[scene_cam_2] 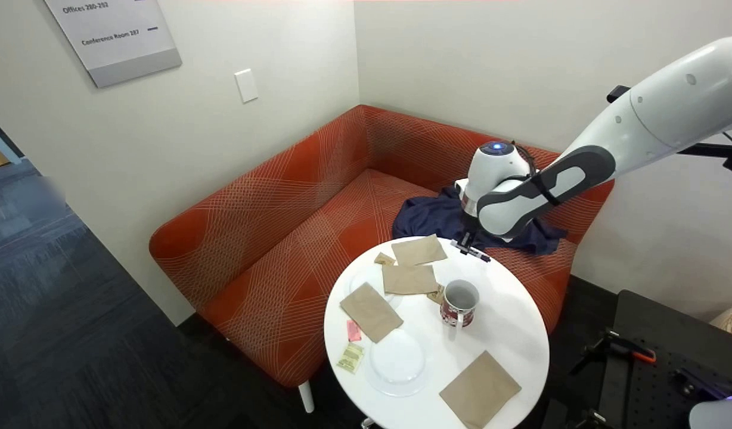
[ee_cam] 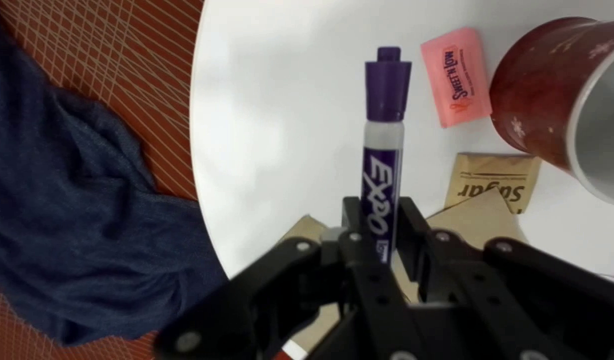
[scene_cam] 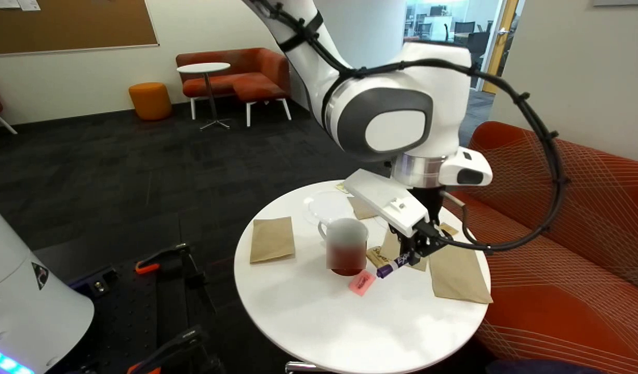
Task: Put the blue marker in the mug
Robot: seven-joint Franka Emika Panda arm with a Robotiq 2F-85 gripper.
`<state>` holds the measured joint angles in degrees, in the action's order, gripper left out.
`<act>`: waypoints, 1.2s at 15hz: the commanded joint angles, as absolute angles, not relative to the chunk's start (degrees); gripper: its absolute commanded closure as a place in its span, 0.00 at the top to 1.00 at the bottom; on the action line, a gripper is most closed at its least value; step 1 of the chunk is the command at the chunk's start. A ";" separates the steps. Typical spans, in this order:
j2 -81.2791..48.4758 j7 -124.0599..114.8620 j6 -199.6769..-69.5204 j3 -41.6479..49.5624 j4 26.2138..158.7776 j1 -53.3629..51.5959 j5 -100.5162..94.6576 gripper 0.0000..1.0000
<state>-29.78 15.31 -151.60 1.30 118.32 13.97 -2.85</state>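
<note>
Grasp achieved: the black gripper (ee_cam: 379, 216) pinches the slim blue-purple plastic marker (ee_cam: 383, 155), capped end projecting ahead of it. Marker appears clear of the white round table (ee_cam: 272, 165) beneath the gripper. Insertion not yet made: the upright dark red cylindrical mug (ee_cam: 552, 100), pale-rimmed, stands to the gripper's right in the wrist view, apart from the marker. Judged remaining: carry across, tilt, release.

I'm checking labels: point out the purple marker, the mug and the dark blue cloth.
Purple marker (ee_cam: 382, 165): wrist view, on its printed label.
Mug (ee_cam: 544, 100): wrist view, on its red outer wall.
Dark blue cloth (ee_cam: 92, 215): wrist view, on its folds.
</note>
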 commanded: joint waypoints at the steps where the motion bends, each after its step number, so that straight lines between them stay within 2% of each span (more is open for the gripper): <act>1: -21.48 15.72 -147.22 2.08 122.89 12.66 -3.27 0.05; 13: -10.17 18.57 -132.83 2.60 122.89 10.25 -4.30 0.05; 14: -12.36 17.10 -135.98 2.67 122.33 10.19 -3.10 0.05; 15: -12.07 17.13 -135.58 2.67 122.32 10.09 -3.04 0.20; 18: -12.48 17.13 -135.64 2.69 122.32 10.10 -3.04 0.20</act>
<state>-12.50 16.90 -135.79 1.56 122.42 11.22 -3.38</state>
